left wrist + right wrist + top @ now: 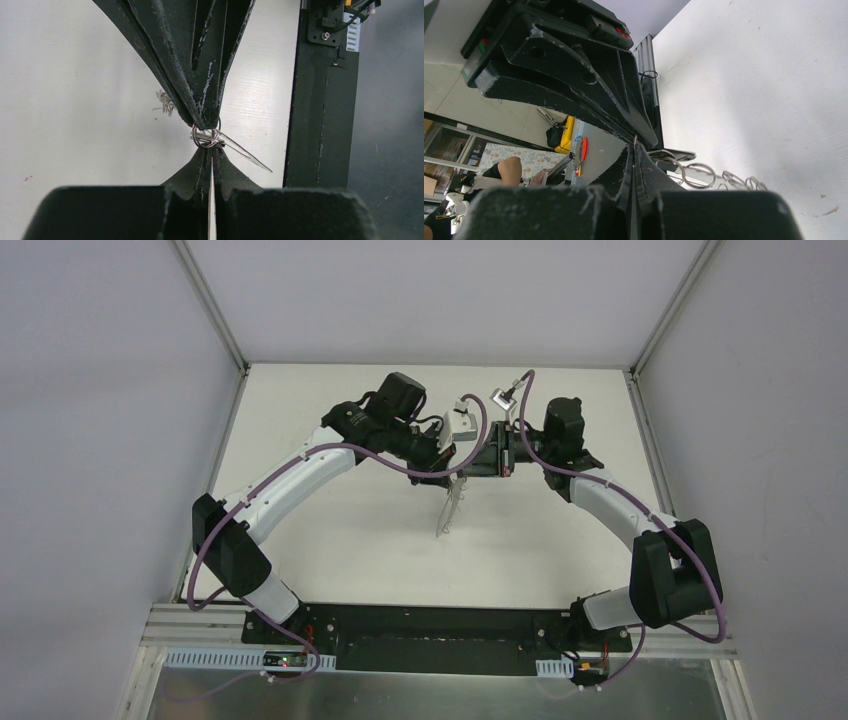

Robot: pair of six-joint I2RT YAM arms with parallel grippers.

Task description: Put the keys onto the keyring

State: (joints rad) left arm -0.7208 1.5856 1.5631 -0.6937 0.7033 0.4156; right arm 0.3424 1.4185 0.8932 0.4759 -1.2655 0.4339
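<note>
Well above the tabletop (330,540), midway between its left and right edges and nearer the far edge than the near one: a tip-to-tip meeting of left arm (300,465) and right arm (610,502). Jaws of left gripper (206,152) pinched fully shut; those of right gripper (206,124) likewise, nose to nose with it. Hard to say which grips what. Hanging below the pinch, the keyring (450,508), with its small silvery rings (700,175) trailing just beside the tips. Possibly the key (672,154) in that clear flat piece touching the jaw tips; not certain.

Likely failures:
- Loosening either pinch early and dropping everything to the tabletop.
- Pushing the tips together off-line and twisting the key off the wire.
- Letting the hanging loop swing and drag it free.
</note>
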